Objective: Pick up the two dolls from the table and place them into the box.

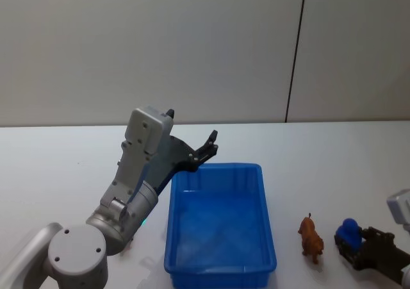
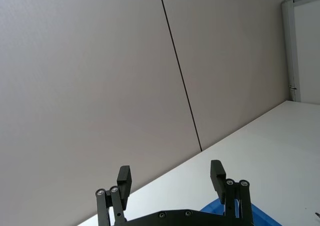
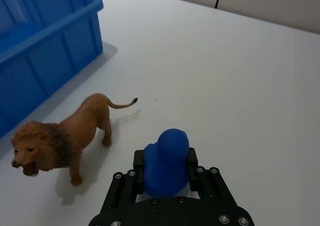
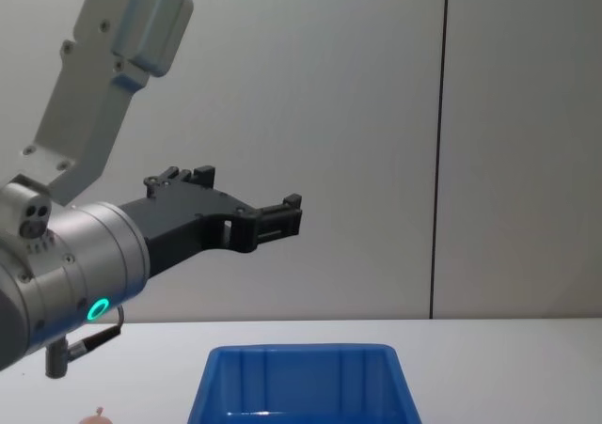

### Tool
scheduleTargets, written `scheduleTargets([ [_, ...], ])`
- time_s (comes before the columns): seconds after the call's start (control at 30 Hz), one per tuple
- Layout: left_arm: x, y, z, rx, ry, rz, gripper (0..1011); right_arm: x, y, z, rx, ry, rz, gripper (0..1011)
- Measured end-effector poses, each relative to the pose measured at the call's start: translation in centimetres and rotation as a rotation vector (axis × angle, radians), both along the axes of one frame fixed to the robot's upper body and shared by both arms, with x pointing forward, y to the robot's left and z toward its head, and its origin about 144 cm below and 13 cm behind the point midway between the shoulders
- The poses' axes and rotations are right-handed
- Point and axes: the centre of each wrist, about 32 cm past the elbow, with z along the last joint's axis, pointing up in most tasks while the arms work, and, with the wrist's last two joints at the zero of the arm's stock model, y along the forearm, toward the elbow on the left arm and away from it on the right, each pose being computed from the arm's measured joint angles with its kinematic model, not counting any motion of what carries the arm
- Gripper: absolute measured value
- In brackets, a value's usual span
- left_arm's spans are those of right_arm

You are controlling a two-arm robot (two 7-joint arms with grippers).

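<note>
A brown lion doll (image 1: pixel 311 239) (image 3: pixel 60 142) stands on the white table (image 1: pixel 333 167), just right of the blue box (image 1: pixel 262 238) (image 3: pixel 45 45) (image 4: pixel 301 386). Farther right, my right gripper (image 1: pixel 353 241) (image 3: pixel 165 160) rests low at the table with its fingers (image 3: pixel 138 162) pressed against both sides of a small blue doll (image 1: pixel 349 231) (image 3: pixel 167 158). My left gripper (image 1: pixel 208 146) (image 2: pixel 171 172) (image 4: pixel 254 194) is raised over the box's far left corner, open and holding nothing. The box looks empty.
A small peach-pink tip (image 4: pixel 99 415) shows at the bottom edge of the chest view, left of the box; too little shows to tell what it is. A grey panelled wall (image 1: pixel 192 45) stands behind the table.
</note>
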Motion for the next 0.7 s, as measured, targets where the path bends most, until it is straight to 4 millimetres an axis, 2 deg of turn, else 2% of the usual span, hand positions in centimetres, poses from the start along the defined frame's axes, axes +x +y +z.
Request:
scheduleTargets([
  [0.33, 0.0, 0.0, 0.0, 0.0, 0.0, 0.0, 1001, 0.8, 0.9, 1.7, 0.047, -0.09, 0.015, 414],
  [0.7, 0.0, 0.0, 0.0, 0.0, 0.0, 0.0, 1001, 2.2, 3.6, 5.5, 0.133, -0.225, 0.104, 344],
])
